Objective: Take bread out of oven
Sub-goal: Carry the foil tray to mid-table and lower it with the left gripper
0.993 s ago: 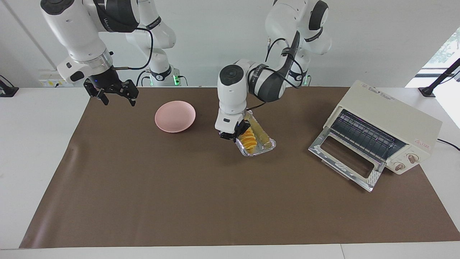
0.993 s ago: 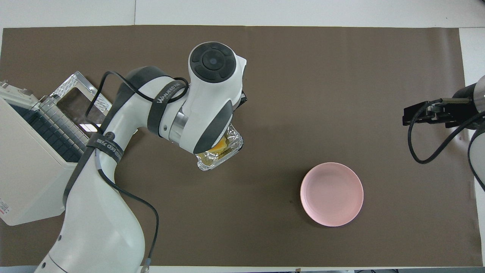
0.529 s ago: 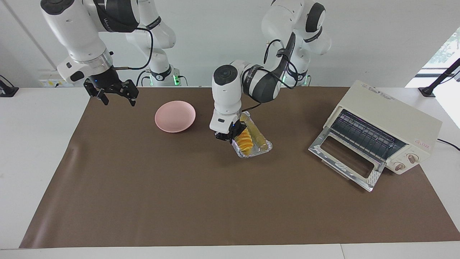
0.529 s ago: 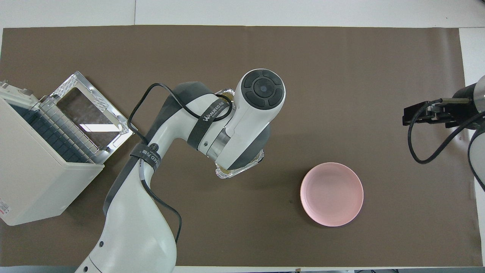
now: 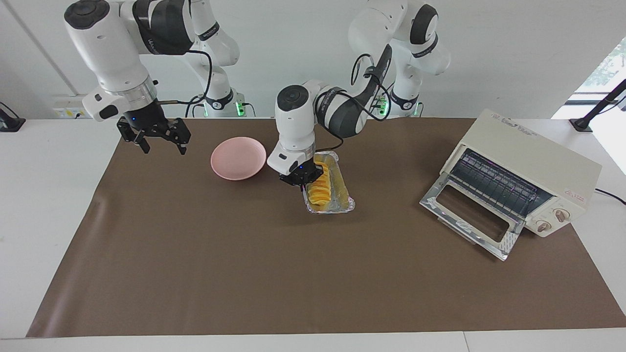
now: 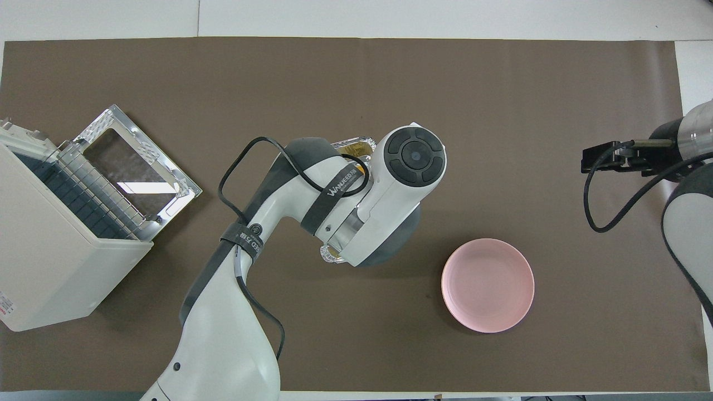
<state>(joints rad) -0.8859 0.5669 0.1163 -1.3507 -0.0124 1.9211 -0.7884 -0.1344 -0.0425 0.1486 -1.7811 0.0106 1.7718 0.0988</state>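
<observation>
The golden-yellow bread (image 5: 320, 188) lies in a silver foil tray (image 5: 339, 207) over the middle of the brown mat, outside the oven (image 5: 530, 159). My left gripper (image 5: 302, 180) is shut on the tray's rim, on the side toward the pink plate (image 5: 238, 158). The tray is held clear of the mat. In the overhead view the left arm covers the bread and only the tray's ends (image 6: 352, 146) show. The oven (image 6: 50, 262) stands at the left arm's end with its glass door (image 5: 469, 215) dropped open. My right gripper (image 5: 161, 143) hangs open over the mat's edge at the right arm's end, holding nothing.
The pink plate (image 6: 487, 285) sits between the tray and the right gripper (image 6: 604, 159), a short gap from the tray. The oven's wire rack (image 5: 494, 183) holds nothing. The brown mat (image 5: 293, 274) covers most of the white table.
My left gripper has carried the foil tray with the bread away from the oven toward the pink plate and turned it a little. The right gripper has shifted slightly toward the plate.
</observation>
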